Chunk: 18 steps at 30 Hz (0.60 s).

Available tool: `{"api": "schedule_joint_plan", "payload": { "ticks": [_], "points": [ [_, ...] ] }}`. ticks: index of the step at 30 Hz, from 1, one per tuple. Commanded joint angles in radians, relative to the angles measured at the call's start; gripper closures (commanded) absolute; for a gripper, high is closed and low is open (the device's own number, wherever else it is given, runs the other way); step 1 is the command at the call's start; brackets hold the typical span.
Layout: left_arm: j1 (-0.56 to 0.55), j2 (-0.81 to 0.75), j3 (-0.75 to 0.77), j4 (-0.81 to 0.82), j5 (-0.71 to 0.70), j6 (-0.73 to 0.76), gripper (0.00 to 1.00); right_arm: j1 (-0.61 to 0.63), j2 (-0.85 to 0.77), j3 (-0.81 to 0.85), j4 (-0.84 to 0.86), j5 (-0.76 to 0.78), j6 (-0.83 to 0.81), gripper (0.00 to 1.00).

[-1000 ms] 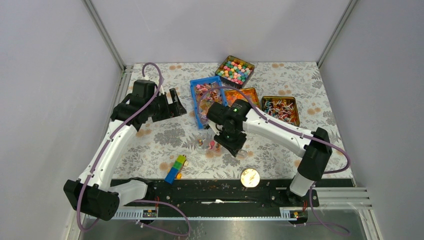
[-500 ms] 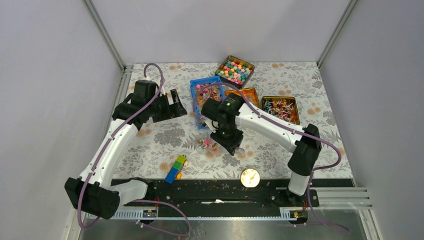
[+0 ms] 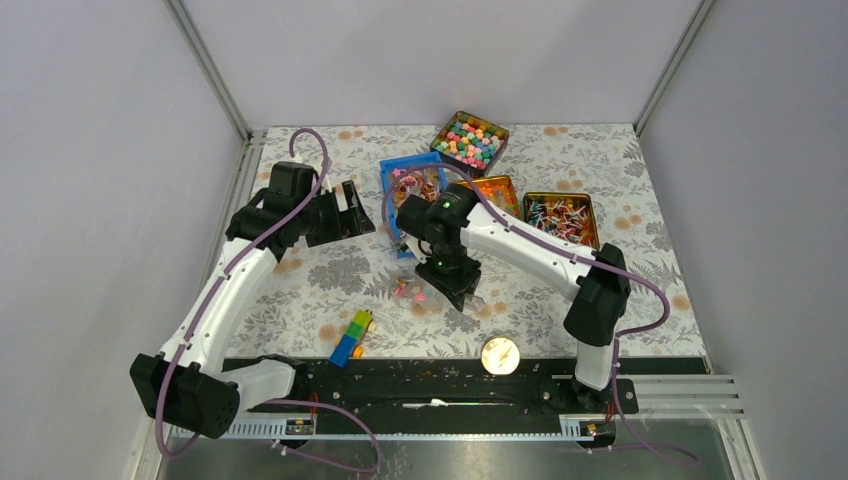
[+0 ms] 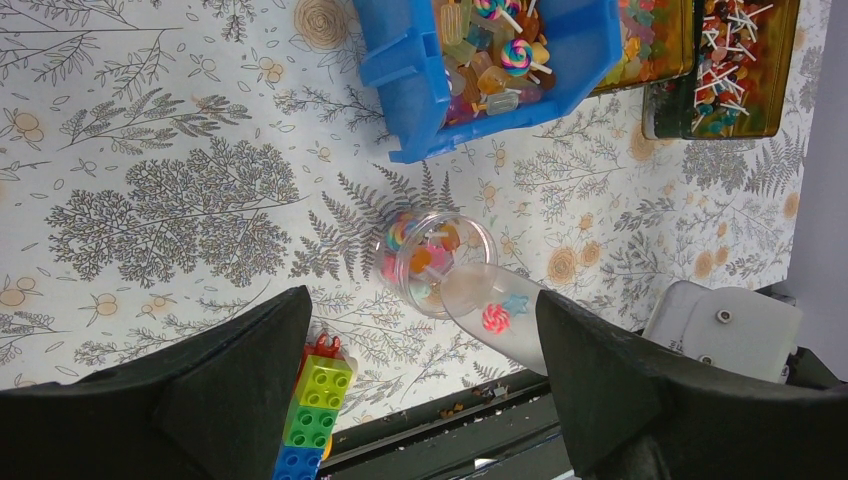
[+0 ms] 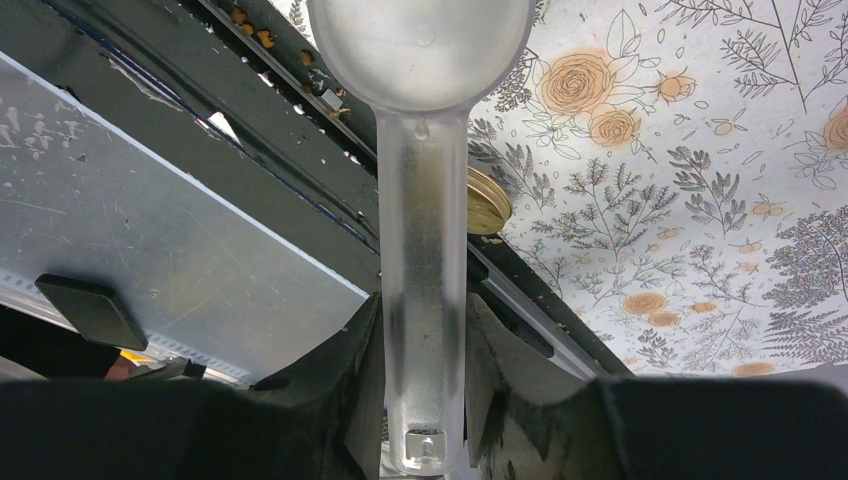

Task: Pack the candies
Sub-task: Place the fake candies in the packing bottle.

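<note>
A small clear jar [image 4: 425, 250] partly filled with candies stands on the flowered cloth; in the top view the jar [image 3: 404, 289] is just left of my right gripper [image 3: 452, 285]. That gripper [image 5: 422, 310] is shut on the handle of a frosted plastic scoop [image 5: 420, 60]. The scoop [image 4: 505, 320] is tilted with its lip at the jar's rim, a pink swirl candy [image 4: 495, 318] and a blue one lying in it. More candies [image 4: 500, 60] fill the blue bin [image 3: 392, 200]. My left gripper [image 4: 422, 300] hangs open high up, behind and left of the jar, holding nothing.
A tin of pastel balls [image 3: 469, 141] sits at the back. An orange tin [image 3: 497, 186] and a tin of lollipops [image 3: 561, 218] lie right of the blue bin. A stack of toy bricks [image 3: 351, 337] and a gold lid [image 3: 500, 355] lie near the front rail.
My right gripper has moved the scoop only slightly leftward beside the jar. The left arm has stayed still.
</note>
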Motion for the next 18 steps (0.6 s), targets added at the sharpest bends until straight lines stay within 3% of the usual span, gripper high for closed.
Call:
{"api": "schedule_joint_plan", "payload": {
  "ticks": [1,18],
  "points": [
    [0.003,0.006,0.001,0.047,0.021,0.016,0.14,0.009,0.007,0.052,-0.056,-0.002,0.019,1.0],
    [0.004,0.052,0.024,0.067,0.031,0.018,0.14,0.008,0.004,0.07,-0.065,-0.012,0.023,1.0]
  ]
}}
